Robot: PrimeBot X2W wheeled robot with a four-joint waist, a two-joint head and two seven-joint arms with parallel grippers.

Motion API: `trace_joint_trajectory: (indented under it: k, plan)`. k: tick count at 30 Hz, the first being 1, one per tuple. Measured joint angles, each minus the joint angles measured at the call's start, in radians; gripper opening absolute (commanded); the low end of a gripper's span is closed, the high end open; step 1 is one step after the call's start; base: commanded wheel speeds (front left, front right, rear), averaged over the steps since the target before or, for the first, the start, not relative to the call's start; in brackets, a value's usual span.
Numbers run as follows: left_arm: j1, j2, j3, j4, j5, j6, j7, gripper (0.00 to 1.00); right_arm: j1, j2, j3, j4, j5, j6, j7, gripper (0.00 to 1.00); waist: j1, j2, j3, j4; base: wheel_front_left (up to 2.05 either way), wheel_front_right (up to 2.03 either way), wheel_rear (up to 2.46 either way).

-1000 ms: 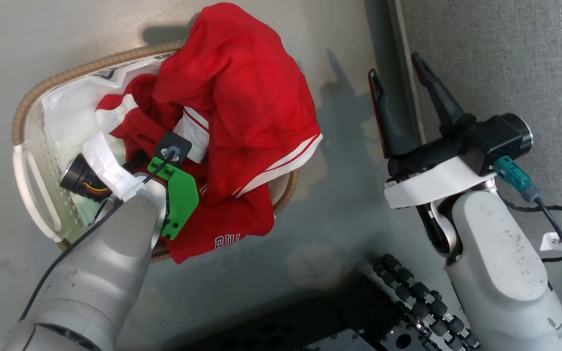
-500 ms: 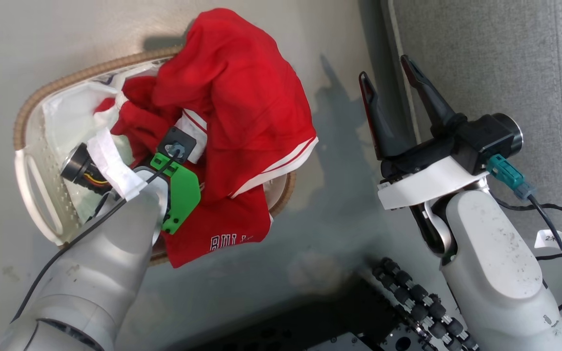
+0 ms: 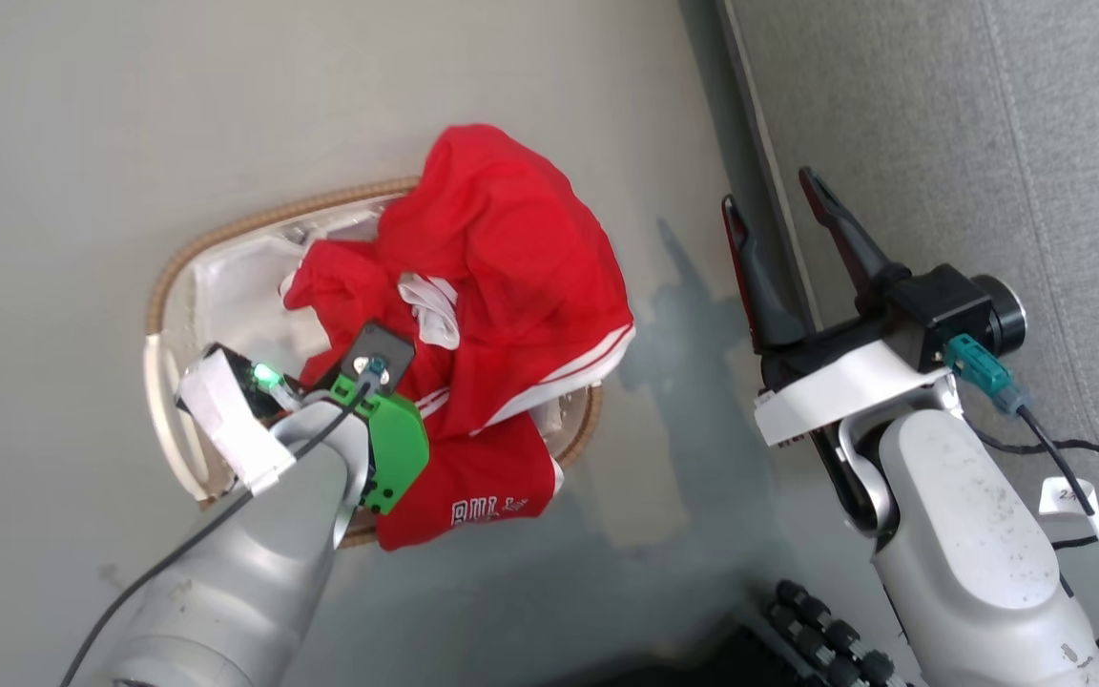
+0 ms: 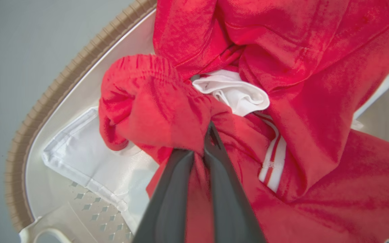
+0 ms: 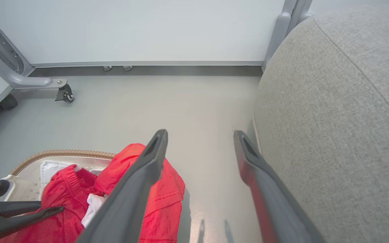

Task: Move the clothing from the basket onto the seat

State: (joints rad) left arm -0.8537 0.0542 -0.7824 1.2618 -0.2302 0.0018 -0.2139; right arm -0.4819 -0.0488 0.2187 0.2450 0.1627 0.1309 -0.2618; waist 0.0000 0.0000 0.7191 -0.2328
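Red sportswear (image 3: 511, 286) with white trim lies heaped in the oval white basket (image 3: 225, 231) on the grey floor (image 3: 130, 143), with one fold draped over the woven rim. The left gripper (image 4: 199, 141) is clamped on a bunched red fold. The right gripper (image 3: 769, 189) hangs empty, fingers spread wide, beside the edge of the grey fabric seat (image 3: 988, 143).

Risks: the pinch takes only a small fold, so the cloth may slip out on lifting, or one garment may stay behind. The draped part could snag the rim and drag the basket. The white sheet (image 4: 89, 162) beneath might come along.

White letters on the lowest fold read "BUL"; the rest is unclear. A small cable tag (image 3: 1069, 496) is illegible.
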Motion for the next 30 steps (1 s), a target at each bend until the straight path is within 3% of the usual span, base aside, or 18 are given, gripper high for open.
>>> trace_joint_trajectory:
  k: [7, 22, 30]
  plan:
    - [0.072, -0.002, 0.011, -0.084, -0.032, 0.021, -0.044, 0.00, 0.051, -0.004, -0.021, 0.028, -0.015, 0.000, 0.000, 1.00, 0.0000, 0.0000, -0.113, 0.040, 0.00, 0.00, 0.00]
    - [0.258, 0.041, 0.143, -0.574, -0.040, 0.078, -0.050, 0.00, 0.212, -0.021, -0.040, 0.061, -0.014, 0.000, 0.000, 1.00, -0.0001, 0.0000, -0.375, 0.137, 0.00, 0.00, 0.00]
    - [0.307, 0.061, 0.221, -0.785, -0.025, 0.079, -0.050, 0.00, 0.269, -0.017, -0.022, 0.073, -0.014, 0.000, 0.000, 1.00, -0.0001, 0.0000, -0.501, 0.170, 0.00, 0.00, 0.00]
